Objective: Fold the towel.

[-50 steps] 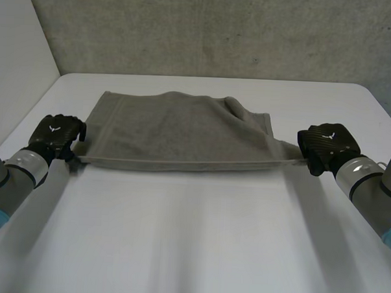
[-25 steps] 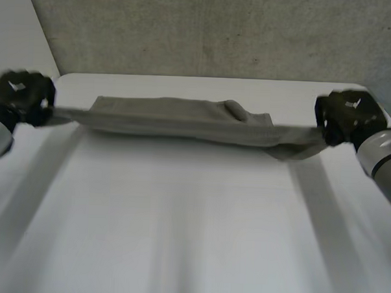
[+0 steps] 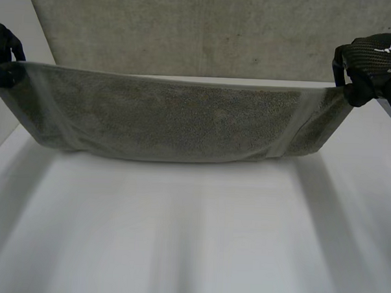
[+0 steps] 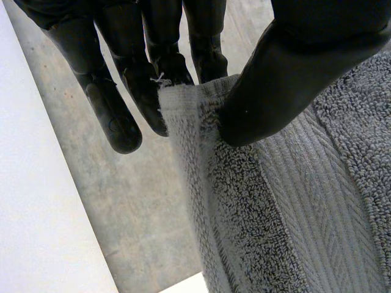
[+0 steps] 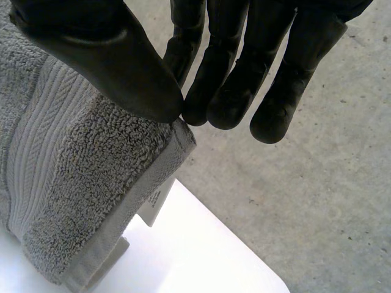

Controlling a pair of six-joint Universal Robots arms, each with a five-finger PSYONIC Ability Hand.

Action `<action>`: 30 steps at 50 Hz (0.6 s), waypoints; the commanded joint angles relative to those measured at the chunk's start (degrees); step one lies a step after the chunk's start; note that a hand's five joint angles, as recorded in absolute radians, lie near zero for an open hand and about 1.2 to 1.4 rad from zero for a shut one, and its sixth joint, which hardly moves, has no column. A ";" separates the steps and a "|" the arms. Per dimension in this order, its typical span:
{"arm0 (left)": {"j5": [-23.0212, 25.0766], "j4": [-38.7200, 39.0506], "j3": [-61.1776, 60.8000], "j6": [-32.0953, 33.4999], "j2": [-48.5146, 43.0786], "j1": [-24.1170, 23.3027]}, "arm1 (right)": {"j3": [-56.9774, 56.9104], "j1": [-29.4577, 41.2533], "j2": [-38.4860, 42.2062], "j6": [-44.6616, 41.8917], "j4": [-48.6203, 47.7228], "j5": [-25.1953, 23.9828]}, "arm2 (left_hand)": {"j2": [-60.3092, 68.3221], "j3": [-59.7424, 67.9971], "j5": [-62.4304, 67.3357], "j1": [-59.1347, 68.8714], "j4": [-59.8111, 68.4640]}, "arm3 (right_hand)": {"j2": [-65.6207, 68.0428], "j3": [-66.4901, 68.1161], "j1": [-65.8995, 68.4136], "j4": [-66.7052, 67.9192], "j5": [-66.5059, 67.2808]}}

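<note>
The grey towel (image 3: 177, 123) hangs stretched in the air between both hands, sagging toward the white table (image 3: 191, 237). My left hand (image 3: 3, 54) pinches the towel's left top corner; in the left wrist view its thumb (image 4: 287, 73) presses the towel (image 4: 293, 207) against the fingers (image 4: 140, 91). At the opposite top corner my right hand (image 3: 371, 63) holds on; in the right wrist view the thumb (image 5: 110, 61) and fingers (image 5: 232, 91) close on the towel (image 5: 79, 177) corner.
A rough grey wall (image 3: 200, 30) rises behind the table's far edge. A white side panel (image 3: 7, 8) stands at the left. A small label (image 5: 154, 204) hangs from the towel's hem near the right hand.
Both hands have risen and moved apart, lifting the towel off the table until it hangs spread between them. The left hand closed on its corner.
</note>
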 commanded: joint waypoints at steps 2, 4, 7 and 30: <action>-0.01 0.26 1.05 0.62 -5.74 -0.47 | -0.73 0.10 5.19 -1.33 -1.49 0.18 | 2.84 2.90 5.86 6.85 2.15 | 3.50 3.94 3.76 3.09 2.76; -0.01 0.52 1.59 0.62 -7.16 -0.56 | -1.52 0.18 6.97 -1.69 -2.29 0.18 | 2.84 2.90 5.86 6.85 2.15 | 3.50 3.94 3.76 3.09 2.76; -0.09 0.61 3.34 0.62 -10.59 -1.09 | -3.18 0.45 11.42 -1.34 -4.91 0.18 | 2.84 2.90 5.86 6.85 2.15 | 3.50 3.94 3.76 3.09 2.76; -5.28 -2.72 32.50 2.73 -41.43 -6.88 | -32.70 7.92 44.92 -1.33 -11.25 9.04 | 2.84 2.90 5.86 6.85 2.15 | 3.50 3.94 3.76 3.09 2.76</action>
